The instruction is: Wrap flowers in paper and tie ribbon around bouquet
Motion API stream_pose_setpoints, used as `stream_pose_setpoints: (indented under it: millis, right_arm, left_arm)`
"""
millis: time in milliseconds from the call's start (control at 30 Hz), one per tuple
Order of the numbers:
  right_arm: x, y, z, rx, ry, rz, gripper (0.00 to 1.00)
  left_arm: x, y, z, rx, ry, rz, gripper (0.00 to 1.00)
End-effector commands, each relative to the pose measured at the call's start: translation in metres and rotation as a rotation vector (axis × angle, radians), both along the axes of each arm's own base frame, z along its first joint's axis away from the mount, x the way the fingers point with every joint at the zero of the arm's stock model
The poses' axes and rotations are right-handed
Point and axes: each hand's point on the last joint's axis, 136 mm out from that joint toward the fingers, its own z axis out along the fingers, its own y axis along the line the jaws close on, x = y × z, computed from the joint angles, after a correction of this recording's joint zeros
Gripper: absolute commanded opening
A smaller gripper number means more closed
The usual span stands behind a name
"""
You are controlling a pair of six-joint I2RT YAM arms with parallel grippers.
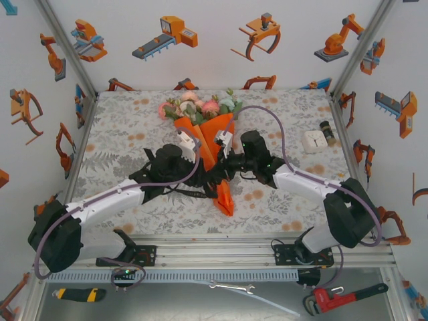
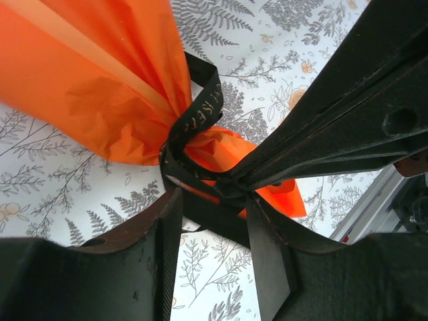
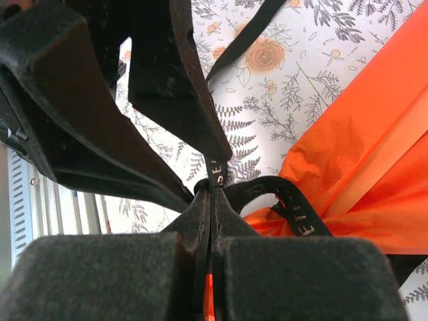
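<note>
Right wrist view, right pincer (image 3: 212,200) pinched tight on black ribbon (image 3: 297,210), ribbon looped round orange bouquet (image 3: 374,154), left pincer (image 2: 214,208) partly wide, ribbon between its fingers.

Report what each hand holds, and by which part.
Right hand pinches the ribbon by a strand beside the knot at the neck of the bouquet. Left hand is open; ribbon runs between its fingers, unclamped.

Top external: high behind the arm bases, looking down across the grey floral-print surface (image 1: 127,127).
Left wrist: close above the bright orange paper cone (image 2: 93,80), facing its tied neck.
Right wrist: equally close, from the opposite side.
Shared: the narrow black lettered ribbon (image 2: 200,115) (image 3: 297,217) around that neck.
</note>
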Motion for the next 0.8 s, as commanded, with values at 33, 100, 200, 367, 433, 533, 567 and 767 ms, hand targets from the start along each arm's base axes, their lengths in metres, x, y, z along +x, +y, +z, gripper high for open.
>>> stream_pose_setpoints:
  millis: [33,100,200,367,433,533,567,767]
  right_arm:
    - [0.0,0.004,0.015,0.031,-0.039,0.026,0.0]
    - [-0.002,0.004,0.015,0.032,-0.038,0.033,0.0]
    - [-0.004,0.004,0.015,0.035,-0.031,0.045,0.0]
    - [-0.004,0.001,0.013,0.028,-0.021,0.019,0.08]
    - [0.002,-0.004,0.016,0.025,-0.008,-0.054,0.2]
    - [0.02,-0.024,0.021,0.055,0.032,-0.27,0.31]
    - [0.023,-0.031,0.024,0.083,0.059,-0.343,0.32]
    - [0.01,-0.062,0.026,0.138,0.21,-0.652,0.33]
  left_arm:
    - [-0.003,-0.013,0.006,-0.042,-0.038,-0.073,0.44]
    - [-0.002,-0.013,0.006,-0.049,-0.043,-0.066,0.44]
    - [0.001,-0.012,0.006,-0.056,-0.048,-0.046,0.38]
    - [0.013,-0.008,0.001,-0.042,-0.037,0.028,0.11]
    - [0.017,-0.008,-0.001,-0.048,-0.025,0.057,0.0]
    - [0.024,-0.006,-0.007,-0.058,0.0,0.106,0.0]
    - [0.027,-0.005,-0.009,-0.062,0.011,0.128,0.0]
    - [0.044,-0.003,-0.02,-0.059,0.054,0.218,0.0]
